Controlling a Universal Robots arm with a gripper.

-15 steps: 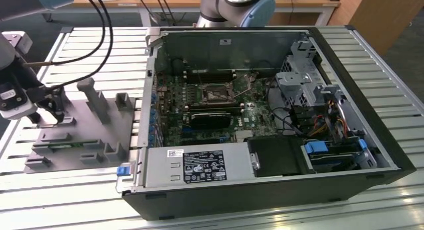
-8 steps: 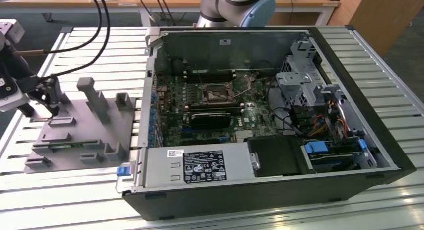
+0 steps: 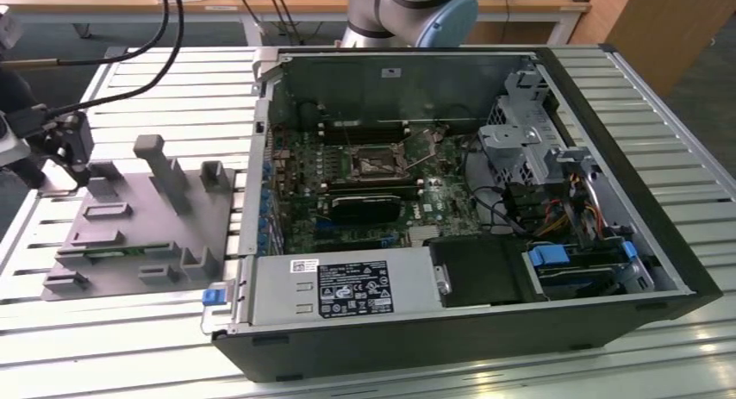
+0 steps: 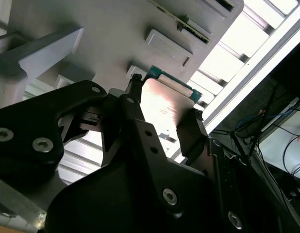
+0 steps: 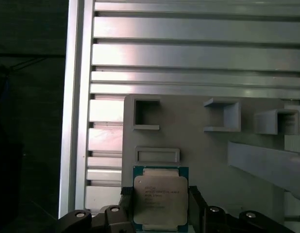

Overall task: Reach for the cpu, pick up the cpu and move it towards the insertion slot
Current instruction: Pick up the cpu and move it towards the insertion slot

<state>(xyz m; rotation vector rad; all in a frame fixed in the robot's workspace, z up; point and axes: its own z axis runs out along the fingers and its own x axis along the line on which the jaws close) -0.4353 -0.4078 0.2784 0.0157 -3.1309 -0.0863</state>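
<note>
**Operator:** What is the end effector doing?

**Inspector:** Your gripper (image 5: 160,204) is clamping the cpu (image 5: 160,194). In both wrist views its two black fingers (image 5: 194,203) are pressing against opposite edges of the chip. The chip's silvery top is facing the first wrist camera. It is hanging clear of the grey tray (image 5: 203,150). In the first wrist view it appears just beside a shallow rectangular frame (image 5: 157,155) moulded into the tray.

**Operator:** How is the arm standing?

**Inspector:** In the exterior view your arm's wrist is reaching in from the exterior view's left edge, and black cables (image 3: 171,20) are trailing toward it from the far side. The gripper (image 3: 71,149) is pointing down at the tray's far corner on that side. The arm's grey joint (image 3: 414,7) is sitting at the far edge of the slatted table (image 3: 172,97), behind the open computer case (image 3: 460,339).

**Operator:** And the socket?

**Inspector:** The insertion slot (image 3: 374,165) is lying on the motherboard inside the case. It is to the exterior view's right of the tray and well apart from the gripper.
</note>
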